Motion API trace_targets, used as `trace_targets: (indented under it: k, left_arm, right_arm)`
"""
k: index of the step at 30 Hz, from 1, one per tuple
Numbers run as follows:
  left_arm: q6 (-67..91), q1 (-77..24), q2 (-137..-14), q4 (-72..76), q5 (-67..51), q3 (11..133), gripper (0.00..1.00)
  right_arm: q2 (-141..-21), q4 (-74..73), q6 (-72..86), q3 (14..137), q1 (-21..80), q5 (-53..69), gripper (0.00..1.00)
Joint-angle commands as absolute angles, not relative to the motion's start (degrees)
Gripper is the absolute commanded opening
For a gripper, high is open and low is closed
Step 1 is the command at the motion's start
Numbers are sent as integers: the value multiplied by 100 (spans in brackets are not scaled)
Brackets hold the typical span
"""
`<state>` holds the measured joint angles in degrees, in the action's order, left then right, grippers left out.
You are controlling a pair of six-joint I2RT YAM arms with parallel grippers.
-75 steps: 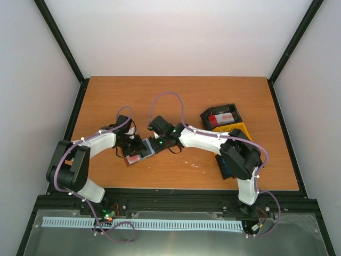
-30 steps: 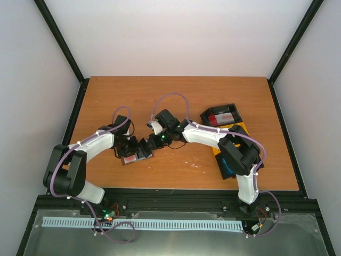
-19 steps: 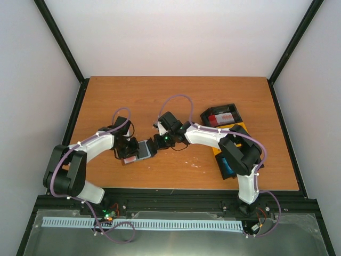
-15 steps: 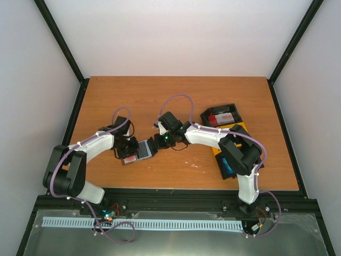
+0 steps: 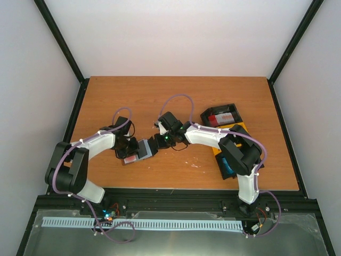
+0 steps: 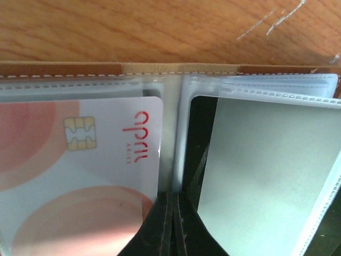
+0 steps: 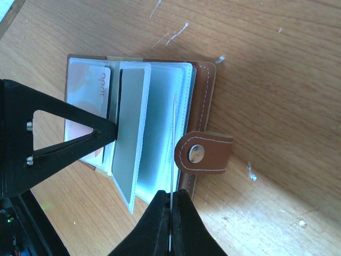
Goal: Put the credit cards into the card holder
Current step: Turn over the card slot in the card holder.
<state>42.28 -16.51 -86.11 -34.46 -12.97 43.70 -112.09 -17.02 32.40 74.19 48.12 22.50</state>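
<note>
Beneath left claw (image 6: 171, 201) — open card holder (image 6: 64, 69)

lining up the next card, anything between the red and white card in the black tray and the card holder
Yes: the right arm stretches between the black tray and the card holder; the shut left gripper sits at its fold, and the right gripper, shut on a thin sheet, hangs over its sleeves.

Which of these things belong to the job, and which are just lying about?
Job: card holder; red-and-white card and grey card in its sleeves; loose card in the black tray.
Lying about: black tray; yellow tray.
</note>
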Motion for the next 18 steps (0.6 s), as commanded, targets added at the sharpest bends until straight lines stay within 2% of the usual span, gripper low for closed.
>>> trace_targets:
  k: [1, 18]
  left_arm:
    - [4135, -1670, -8749, -3357, -1302, 4329, 1]
    - [4131, -1670, -8875, -3288, -1313, 4279, 1]
  right_arm:
    - [-11066, -1607, 3174, 7430, 4799, 2224, 3]
    - [-11258, -1240, 3365, 7363, 4747, 2813, 3]
